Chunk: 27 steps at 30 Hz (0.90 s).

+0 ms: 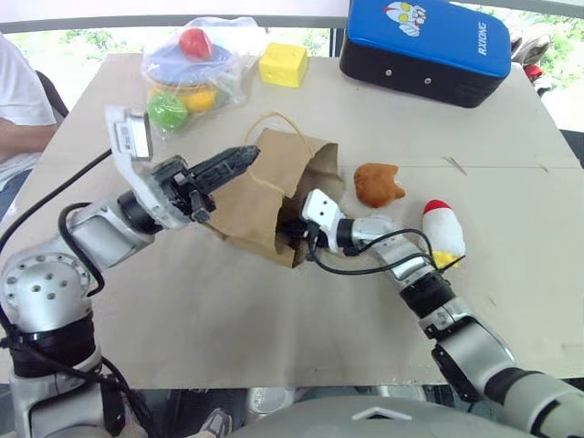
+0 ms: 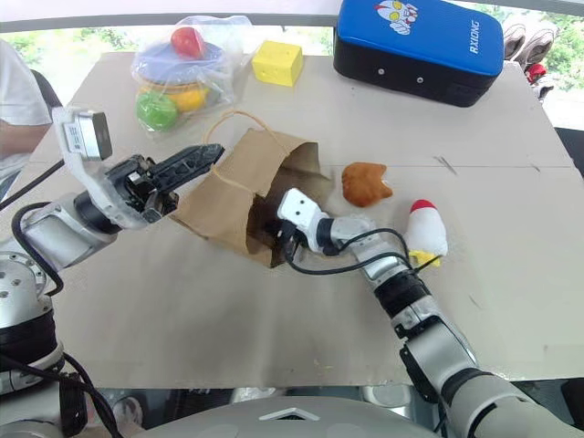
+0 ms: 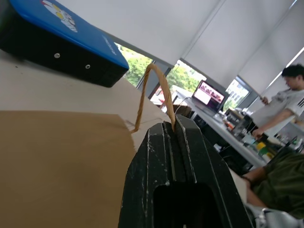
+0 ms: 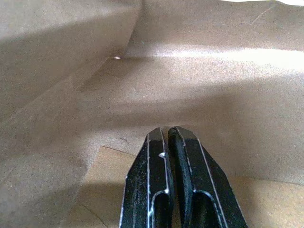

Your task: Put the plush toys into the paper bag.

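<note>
Left eye view: brown kraft paper bag (image 1: 260,196) lies mid-worktop, being opened, both toys outside.
Left tool (image 1: 239,157) pinches its cord handle (image 3: 159,92); right tool (image 4: 170,135), pressed together, is inside its mouth; orange-brown nugget plush (image 1: 377,183) and white chicken plush (image 1: 443,232) wait beside it.

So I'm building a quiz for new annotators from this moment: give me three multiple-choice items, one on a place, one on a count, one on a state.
1. Where is the right tool?
A. inside the paper bag
B. over the yellow block
C. on the blue case

2. How many plush toys lie on the table outside the bag?
A. none
B. one
C. two

3. What is the left tool doing?
A. standing wide open
B. shut on the bag's cord handle
C. gripping the white chicken

Key: 1 A, brown paper walls surround its closed tips; 2 C, the orange-brown nugget and the chicken lie beside the bag; 3 B, the cord runs between its closed fingers.
</note>
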### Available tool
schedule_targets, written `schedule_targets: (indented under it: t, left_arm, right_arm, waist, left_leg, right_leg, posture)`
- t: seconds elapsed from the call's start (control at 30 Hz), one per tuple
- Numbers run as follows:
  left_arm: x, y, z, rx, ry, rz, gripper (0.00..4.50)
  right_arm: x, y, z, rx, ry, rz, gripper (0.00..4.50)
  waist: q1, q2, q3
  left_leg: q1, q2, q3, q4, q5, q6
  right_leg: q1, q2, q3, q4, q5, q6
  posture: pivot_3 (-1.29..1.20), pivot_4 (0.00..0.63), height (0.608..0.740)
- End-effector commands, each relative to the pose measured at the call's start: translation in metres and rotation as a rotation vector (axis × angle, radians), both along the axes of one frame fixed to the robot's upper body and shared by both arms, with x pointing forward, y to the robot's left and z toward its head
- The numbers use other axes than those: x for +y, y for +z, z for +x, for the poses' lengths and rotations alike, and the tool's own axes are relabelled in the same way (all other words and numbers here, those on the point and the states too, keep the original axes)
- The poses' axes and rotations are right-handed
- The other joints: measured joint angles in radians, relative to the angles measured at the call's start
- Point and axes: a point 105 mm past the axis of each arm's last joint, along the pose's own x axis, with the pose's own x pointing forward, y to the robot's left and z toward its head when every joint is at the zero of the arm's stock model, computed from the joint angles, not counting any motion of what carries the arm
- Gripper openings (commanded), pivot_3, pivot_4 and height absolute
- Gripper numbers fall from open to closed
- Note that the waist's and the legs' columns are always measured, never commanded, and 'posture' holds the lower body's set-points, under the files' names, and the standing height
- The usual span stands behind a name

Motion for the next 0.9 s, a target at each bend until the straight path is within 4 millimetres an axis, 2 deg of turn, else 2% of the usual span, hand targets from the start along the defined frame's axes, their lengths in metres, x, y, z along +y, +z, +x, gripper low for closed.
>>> schedule_targets:
  t: [0.03,0.13,0.2,0.23,0.27,0.3,0.4,0.47,0.57,0.63,0.7,0.8,0.9]
  left_arm:
    - [0.001,0.005,-0.002,-0.074,-0.012,0.034,0.00]
    - [0.002,0.006,0.001,-0.094,-0.008,0.037,0.00]
    - [0.004,0.006,0.002,-0.102,-0.007,0.041,0.00]
    - [0.004,0.007,0.003,-0.106,-0.005,0.042,0.00]
    - [0.005,0.008,0.004,-0.112,-0.001,0.044,0.00]
    - [0.005,0.008,0.005,-0.120,0.006,0.047,0.00]
    - [0.008,0.010,0.009,-0.132,0.020,0.046,0.00]
    - [0.009,0.009,0.012,-0.139,0.028,0.046,0.00]
    - [0.010,0.010,0.015,-0.153,0.037,0.045,0.00]
    - [0.009,0.011,0.016,-0.168,0.038,0.047,0.00]
    - [0.008,0.011,0.016,-0.176,0.038,0.047,0.00]
    - [0.007,0.011,0.015,-0.184,0.040,0.049,0.00]
    - [0.006,0.011,0.013,-0.187,0.044,0.046,0.00]
  right_arm:
    - [-0.015,0.061,-0.019,-0.029,0.067,0.122,0.81]
    - [-0.034,0.090,-0.032,-0.041,0.050,0.148,2.28]
    - [-0.048,0.105,-0.036,-0.057,0.019,0.138,3.24]
    - [-0.054,0.111,-0.035,-0.065,-0.010,0.137,4.07]
    - [-0.062,0.117,-0.031,-0.073,-0.057,0.135,4.35]
    - [-0.070,0.120,-0.025,-0.076,-0.103,0.114,4.44]
    - [-0.090,0.115,-0.002,-0.060,-0.256,0.047,4.44]
    - [-0.102,0.101,0.018,-0.049,-0.360,-0.034,4.44]
    - [-0.109,0.085,0.041,-0.006,-0.449,-0.081,4.44]
    - [-0.117,0.057,0.062,0.029,-0.521,-0.194,4.44]
    - [-0.123,0.040,0.071,0.039,-0.546,-0.270,4.44]
    - [-0.129,0.036,0.077,0.001,-0.551,-0.323,3.64]
    - [-0.135,0.037,0.076,-0.041,-0.542,-0.343,2.20]
  waist:
    - [0.005,0.000,0.000]
    - [0.010,0.000,0.000]
    - [0.010,0.000,0.000]
    - [0.010,0.000,0.000]
    - [0.010,0.000,0.000]
    - [0.010,0.000,0.000]
    - [0.010,0.000,0.000]
    - [0.009,-0.001,0.000]
    - [0.009,-0.001,0.000]
    - [0.005,-0.001,0.000]
    - [0.005,-0.001,0.000]
    - [0.007,-0.002,0.000]
    - [0.008,-0.002,0.000]
  left_leg:
    - [-0.003,0.000,0.000,0.000,0.000,0.000]
    - [-0.013,0.000,-0.003,0.000,0.001,-0.001]
    - [-0.013,0.000,-0.002,-0.001,0.001,-0.001]
    - [-0.013,0.000,-0.002,-0.001,0.001,-0.001]
    - [-0.013,0.000,-0.002,-0.001,0.001,-0.001]
    - [-0.013,0.000,-0.002,-0.001,0.001,-0.001]
    - [-0.013,0.000,0.001,-0.001,0.001,-0.001]
    - [-0.012,0.000,0.005,-0.001,0.001,-0.001]
    - [-0.012,0.000,0.006,-0.001,0.001,-0.001]
    - [-0.013,0.000,0.008,-0.001,0.001,-0.001]
    - [-0.013,0.000,0.009,-0.001,0.001,-0.001]
    - [-0.013,0.000,0.009,-0.001,0.000,-0.001]
    - [-0.014,0.001,0.009,-0.001,0.000,-0.001]
  right_leg:
    - [-0.003,0.000,0.000,0.000,0.000,0.000]
    - [-0.012,0.000,-0.002,0.001,0.002,0.003]
    - [-0.013,0.001,-0.002,0.001,0.002,0.003]
    - [-0.013,0.001,-0.002,0.001,0.002,0.003]
    - [-0.013,0.001,-0.002,0.001,0.002,0.003]
    - [-0.013,0.001,-0.002,0.001,0.002,0.003]
    - [-0.013,0.001,-0.001,0.000,0.001,0.002]
    - [-0.013,0.001,-0.001,0.000,0.000,0.001]
    - [-0.013,0.001,0.000,0.000,0.001,0.001]
    - [-0.014,0.001,0.001,0.000,0.002,0.003]
    - [-0.014,0.001,0.002,0.000,0.002,0.003]
    - [-0.015,0.001,0.002,0.000,0.002,0.003]
    - [-0.014,0.001,0.002,0.000,0.002,0.004]
  posture:
    - [0.00,0.150,0.740]
    - [0.00,0.150,0.740]
    - [0.00,0.150,0.740]
    - [0.00,0.150,0.740]
    - [0.00,0.150,0.740]
    - [0.00,0.150,0.740]
    - [0.00,0.150,0.740]
    - [0.00,0.150,0.740]
    - [0.00,0.150,0.740]
    - [0.00,0.150,0.740]
    - [0.00,0.150,0.740]
    - [0.00,0.150,0.740]
    - [0.00,0.150,0.740]
